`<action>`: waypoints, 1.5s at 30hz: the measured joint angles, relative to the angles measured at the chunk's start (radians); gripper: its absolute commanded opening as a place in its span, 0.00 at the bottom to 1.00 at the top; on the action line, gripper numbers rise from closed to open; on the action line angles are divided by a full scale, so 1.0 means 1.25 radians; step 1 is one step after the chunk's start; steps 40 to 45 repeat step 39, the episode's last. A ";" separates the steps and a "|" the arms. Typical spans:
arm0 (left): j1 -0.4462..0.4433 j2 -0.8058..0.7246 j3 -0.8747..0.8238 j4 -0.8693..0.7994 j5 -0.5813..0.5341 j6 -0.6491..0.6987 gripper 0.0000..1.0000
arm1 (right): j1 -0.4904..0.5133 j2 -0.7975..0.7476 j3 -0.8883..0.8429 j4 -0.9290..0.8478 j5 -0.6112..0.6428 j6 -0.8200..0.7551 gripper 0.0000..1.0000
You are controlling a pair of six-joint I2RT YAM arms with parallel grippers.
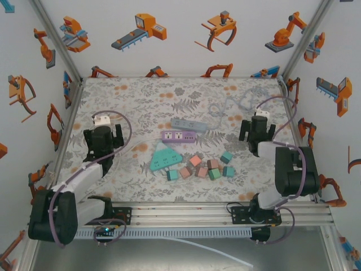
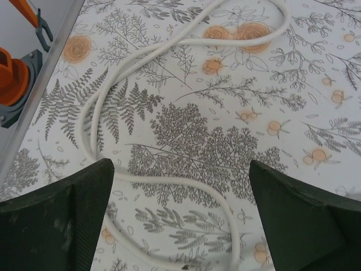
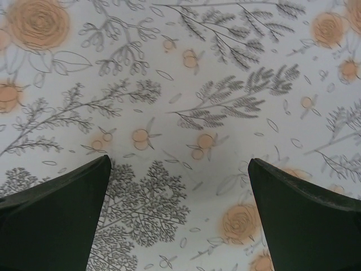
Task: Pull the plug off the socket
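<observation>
The light is bright and even, and seems to come from above. Shadows are soft and small. The table (image 1: 141, 96) looks sharp from the top. In the left wrist view the white cable (image 2: 232, 226) casts a thin gray shadow, and the fingers (image 2: 62, 220) of the left gripper (image 2: 179, 164) look dark. The right wrist view is a little blurry.

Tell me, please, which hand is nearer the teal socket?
Left. The left hand is to the left of the teal socket; the right hand is farther off to its right, past the blocks.
</observation>
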 measured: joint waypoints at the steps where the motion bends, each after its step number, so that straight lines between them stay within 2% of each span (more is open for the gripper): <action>1: 0.013 0.027 -0.002 0.029 0.014 -0.003 0.97 | 0.000 -0.002 -0.007 0.031 -0.015 -0.009 0.99; 9: 0.065 0.229 0.016 0.165 0.105 0.004 0.97 | -0.011 -0.009 -0.047 0.128 -0.086 -0.030 0.99; 13: 0.104 0.305 0.005 0.281 0.160 0.003 0.97 | -0.024 -0.013 -0.084 0.187 -0.132 -0.032 0.99; 17: 0.118 0.315 -0.003 0.316 0.190 0.002 0.97 | -0.035 -0.013 -0.169 0.300 -0.163 -0.035 0.99; 24: 0.118 0.314 -0.003 0.345 0.208 0.002 0.97 | -0.035 -0.008 -0.180 0.347 -0.135 -0.028 0.99; 45: 0.118 0.314 -0.003 0.348 0.211 0.002 0.97 | -0.035 -0.008 -0.180 0.364 -0.121 -0.028 0.99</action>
